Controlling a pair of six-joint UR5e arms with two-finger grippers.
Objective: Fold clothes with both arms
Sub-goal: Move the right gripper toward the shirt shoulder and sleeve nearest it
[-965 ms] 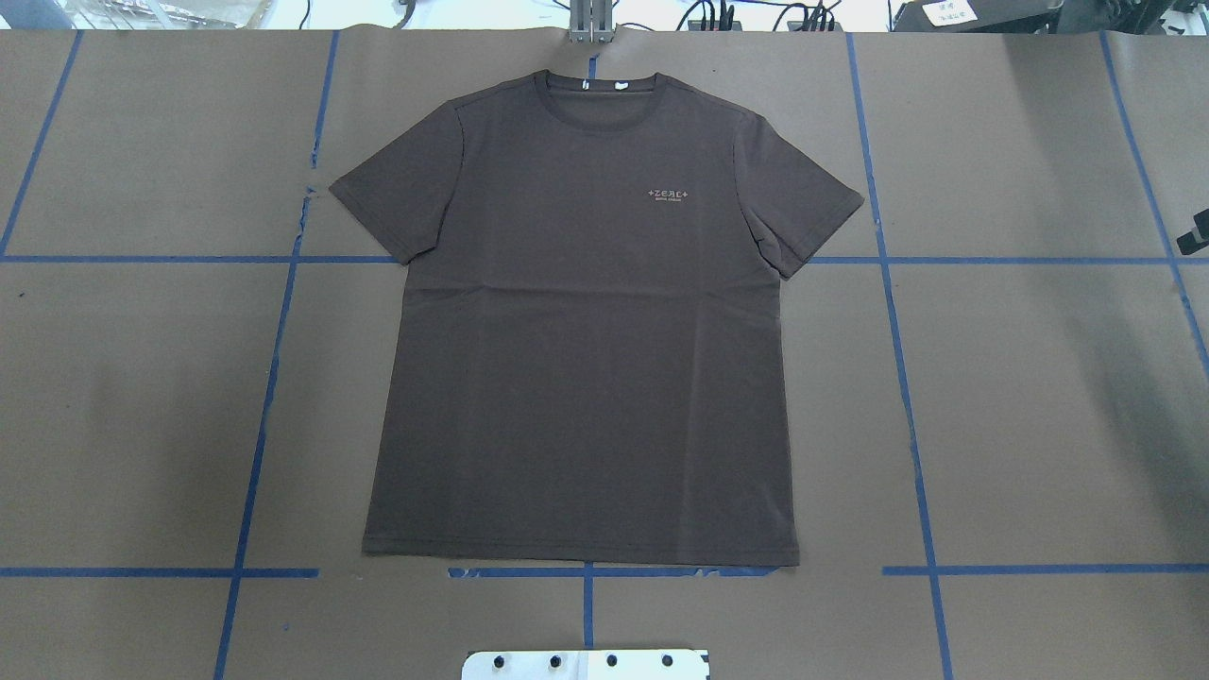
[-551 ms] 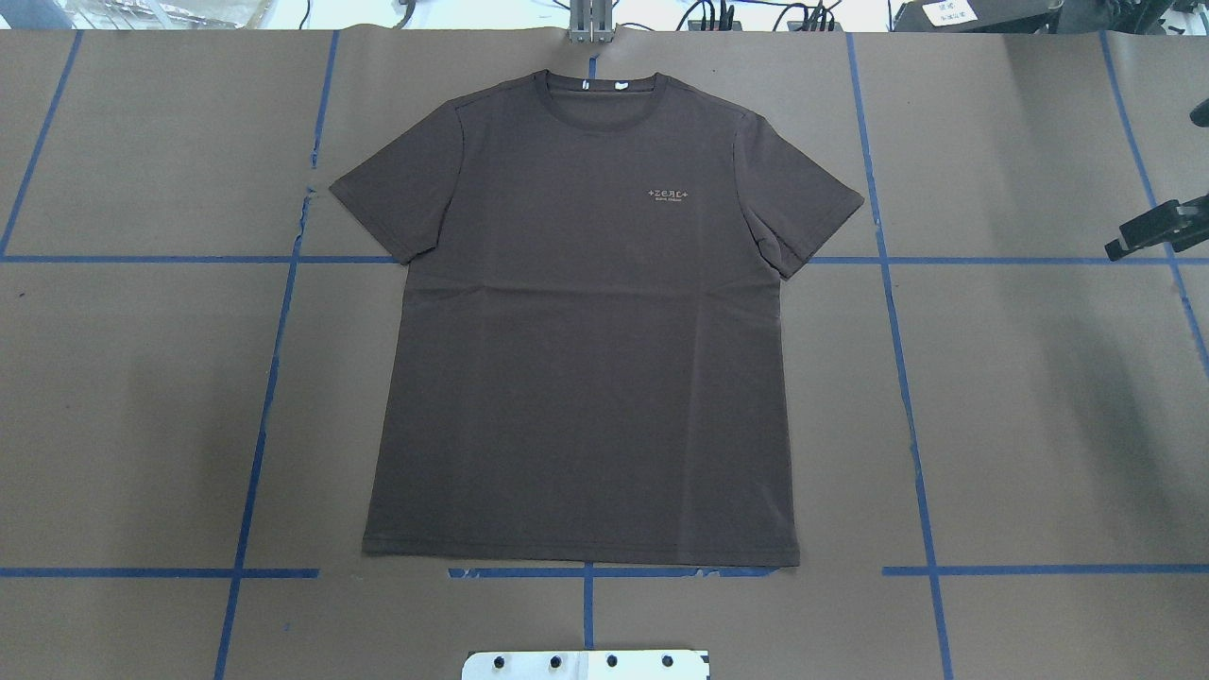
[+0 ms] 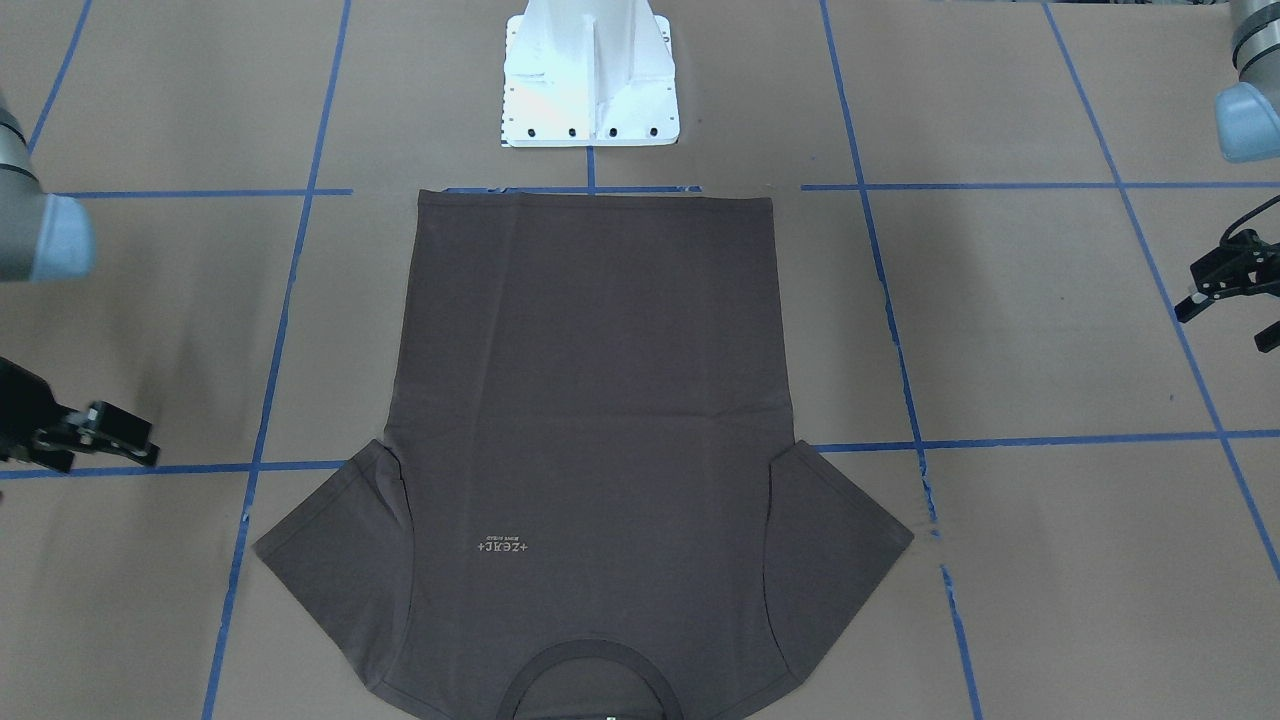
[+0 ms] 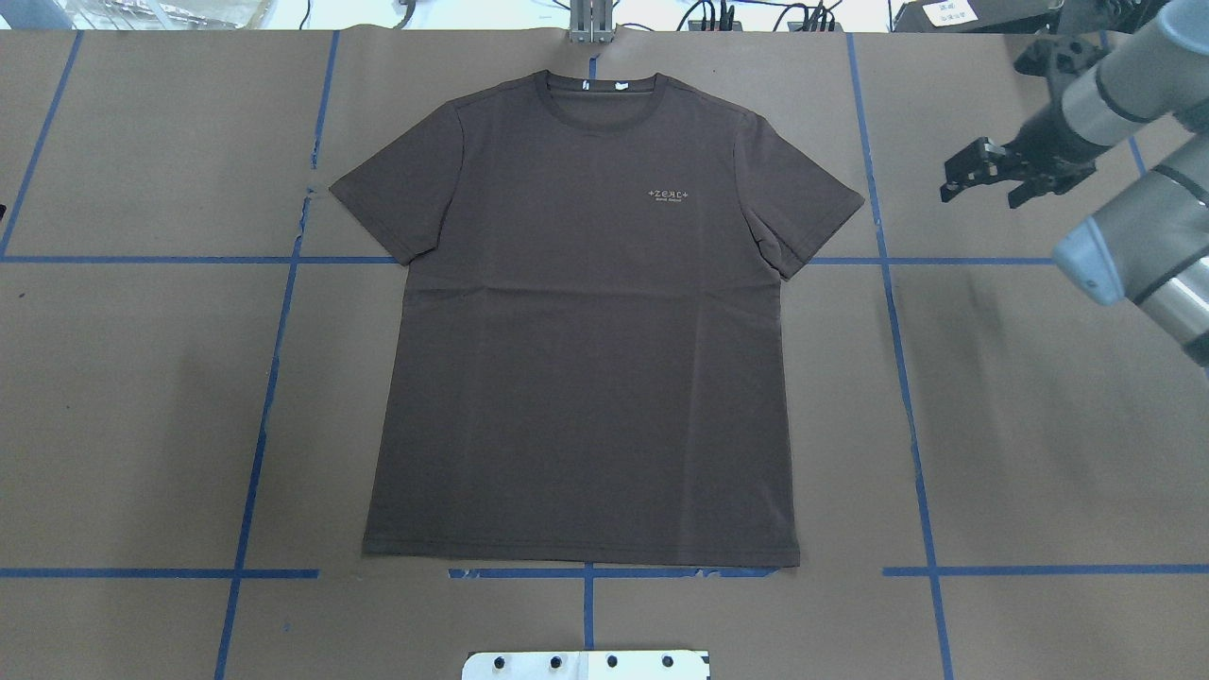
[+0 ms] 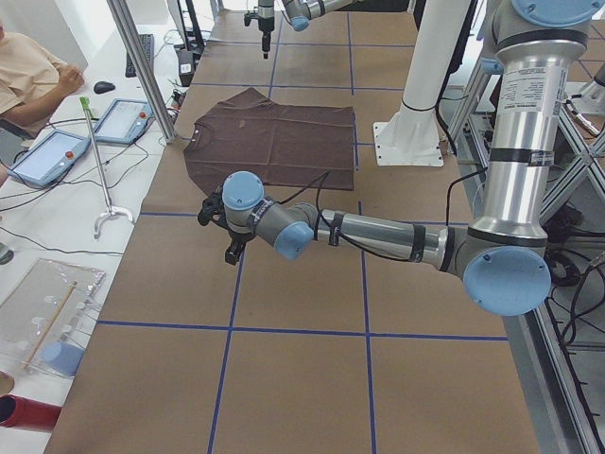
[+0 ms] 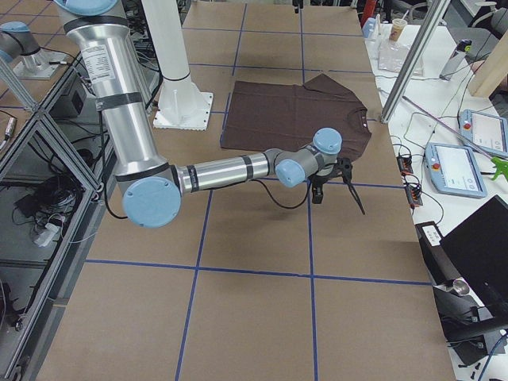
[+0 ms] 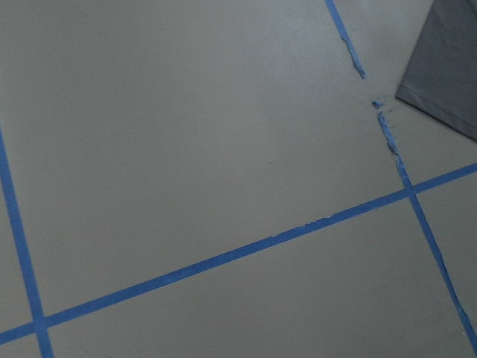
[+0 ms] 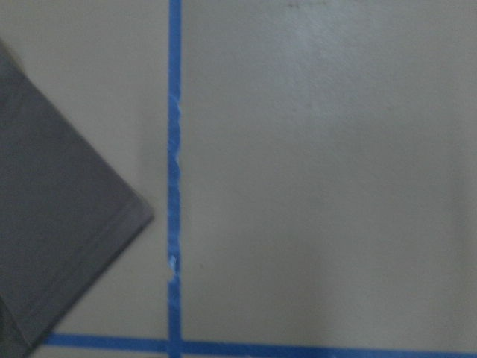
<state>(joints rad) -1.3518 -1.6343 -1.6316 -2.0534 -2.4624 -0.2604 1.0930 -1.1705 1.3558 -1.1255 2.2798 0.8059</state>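
T-shirt (image 4: 586,359) is lying flat and face up in the middle of the surface (image 4: 142,397), pretty smooth apart from a few light creases across the chest. Its collar (image 4: 601,90) sits at the far edge, away from the robot. The hem is on the robot's side, just short of the white pedestal base (image 3: 590,90). Both sleeves are spread out to the sides. The little pale logo (image 4: 670,195) shows on the chest, and the white neck tags (image 4: 604,85) peek out inside the collar.

Right claw (image 4: 982,187) is over the bare surface on the robot's right of the shirt. It's about level with the sleeve (image 4: 803,208) on that side but clearly apart from it. Its jaws are spread wide and it's got nothing in them.

Left claw (image 3: 1225,322) is way out on the other side, well apart from the other sleeve and also over bare surface. Jaws look spread there too, and it's holding nothing.

Both wrist cams look down at brown surface and blue tape lines (image 7: 223,257). Each one just catches a corner of a sleeve at the frame edge, and no fingers show in either.

In the left side view, a person (image 5: 28,80) sits past the collar end of the surface.
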